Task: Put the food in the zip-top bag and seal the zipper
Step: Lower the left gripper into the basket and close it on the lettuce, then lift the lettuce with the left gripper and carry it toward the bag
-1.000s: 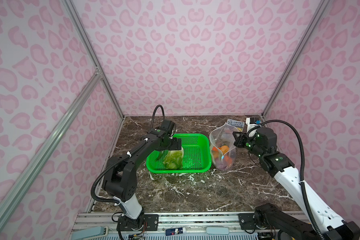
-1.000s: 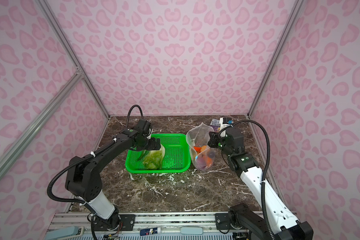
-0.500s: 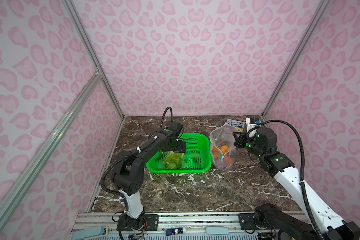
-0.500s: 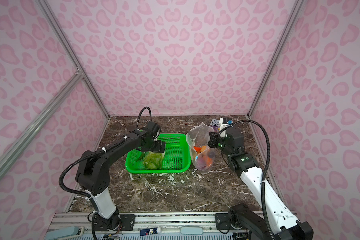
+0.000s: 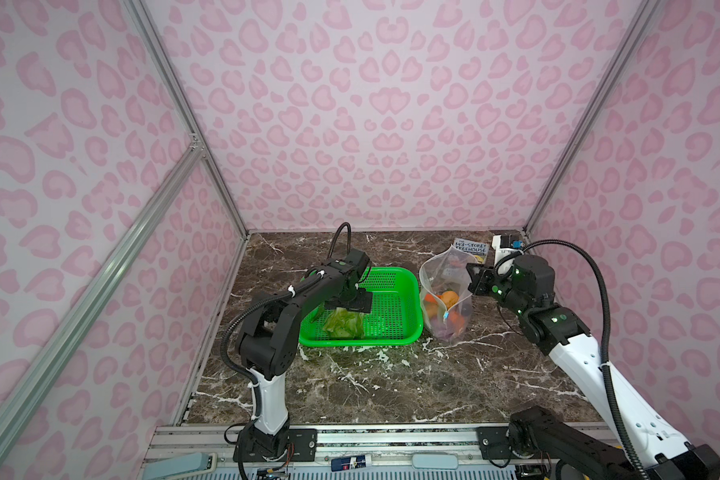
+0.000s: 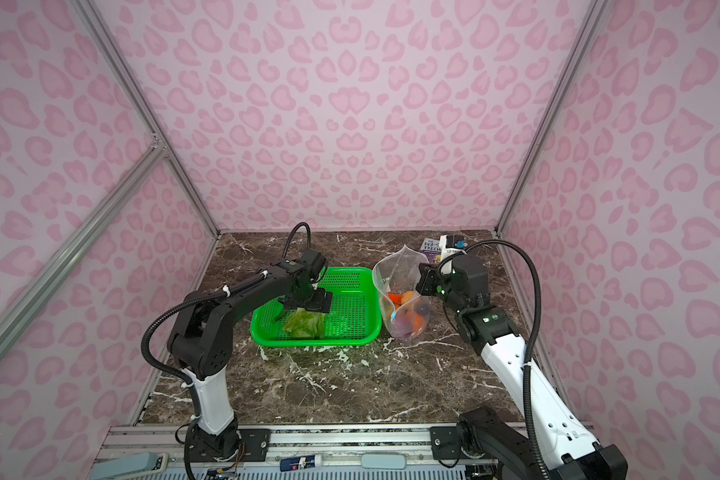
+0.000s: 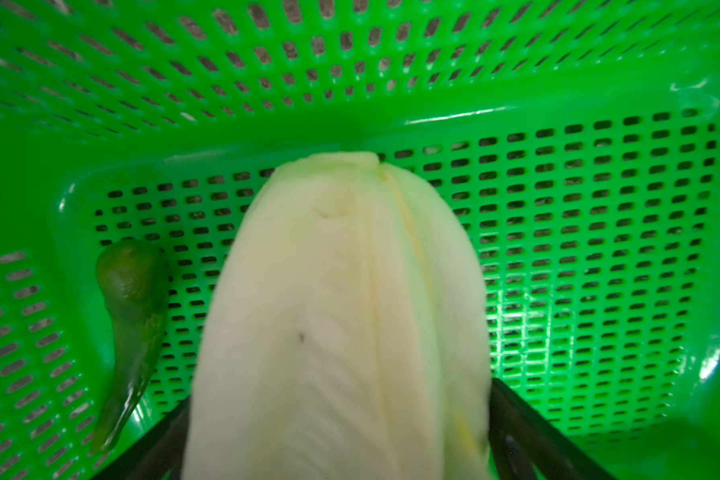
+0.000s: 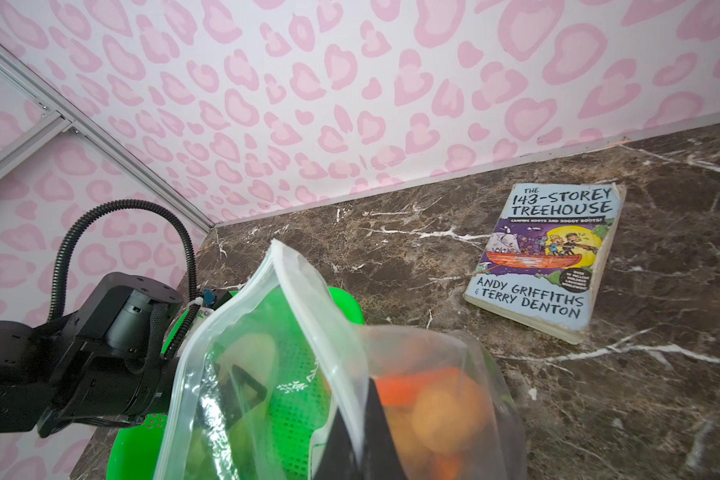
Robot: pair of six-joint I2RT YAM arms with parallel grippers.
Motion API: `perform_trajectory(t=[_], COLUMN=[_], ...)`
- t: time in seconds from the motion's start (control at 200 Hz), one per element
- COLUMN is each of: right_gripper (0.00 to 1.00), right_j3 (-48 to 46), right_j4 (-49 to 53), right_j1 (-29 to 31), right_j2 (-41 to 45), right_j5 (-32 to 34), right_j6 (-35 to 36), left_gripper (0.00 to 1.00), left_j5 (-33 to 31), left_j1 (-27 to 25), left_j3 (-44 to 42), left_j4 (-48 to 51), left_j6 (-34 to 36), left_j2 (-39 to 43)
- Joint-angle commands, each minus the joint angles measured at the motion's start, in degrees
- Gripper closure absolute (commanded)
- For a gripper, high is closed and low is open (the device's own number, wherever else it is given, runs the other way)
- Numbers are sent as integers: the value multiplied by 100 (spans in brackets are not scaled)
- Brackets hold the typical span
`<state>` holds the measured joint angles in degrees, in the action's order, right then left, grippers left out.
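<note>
Left gripper (image 5: 348,306) spread wide, jaws straddling cabbage (image 7: 341,311) in basket (image 5: 391,286). Right gripper (image 5: 472,279) clamped on bag (image 5: 441,272) rim; bag mouth open.

I've got a green mesh basket (image 5: 362,341) left of centre on the dark marble tabletop (image 5: 391,386). A paperback (image 8: 549,257), "The 143-Storey Treehouse", lies flat and cover up near the back wall on the right. The small white-and-blue item (image 5: 506,245) that shows just beside it toward the corner is part of my right wrist. Pink heart-print walls (image 5: 371,104) on aluminium framing (image 5: 100,266) box it all in.
</note>
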<state>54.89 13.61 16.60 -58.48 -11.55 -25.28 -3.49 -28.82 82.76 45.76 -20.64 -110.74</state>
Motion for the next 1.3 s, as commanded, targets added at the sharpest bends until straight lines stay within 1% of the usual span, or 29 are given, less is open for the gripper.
perform_trajectory(t=[0.0, 0.18, 0.215, 0.285, 0.36, 0.41, 0.49, 0.605, 0.74, 0.87, 1.09, 1.205, 1.295], right_gripper=[100, 100, 100, 100, 100, 100, 100, 100, 100, 100, 100, 100, 100], right_j3=[-23, -5, 3, 0, 4, 10, 30, 56, 139, 238, 285, 310, 329], right_j4=[-25, 18, 19, 19, 11, 2, -14, -33, -4, 46, -2, -25, -36], right_j1=[1, 1, 8, 1, 3, 3, 2, 1, 2, 4, 5, 1, 2], right_j2=[29, 65, 65, 73, 66, 65, 41, 5, -66, -136, -267, -346, -401], right_j5=[65, 92, 100, 102, 94, 81, 48, -48, -147, -176, -193, -172, -201], right_j6=[32, 31, 30, 26, 14, 4, -12, -25, 4, 28, -28, -63, -119], left_gripper=[2, 3, 0, 8, 18, 27, 39, 43, 44, 45, 47, 49, 49], left_j5=[75, -3, 3, 17, 30, 32, 13, -23, 101, 570, 2076, 2625, 2882], left_j1=[-1, -2, -1, -2, -5, -8, -1, -1, -1, -9, -62, -245, -448], left_j3=[-28, 30, 38, 51, 65, 75, 67, 89, 152, 162, 35, -23, -15], left_j4=[47, 55, 52, 51, 63, 80, 76, 76, -5, -417, -1861, -2596, -3042], left_j6=[97, 165, 176, 189, 209, 218, 213, 195, 141, 67, -249, -489, -610], left_j2=[-124, -246, -237, -208, -145, -58, 143, 551, 1143, 1812, 2766, 3103, 3320])
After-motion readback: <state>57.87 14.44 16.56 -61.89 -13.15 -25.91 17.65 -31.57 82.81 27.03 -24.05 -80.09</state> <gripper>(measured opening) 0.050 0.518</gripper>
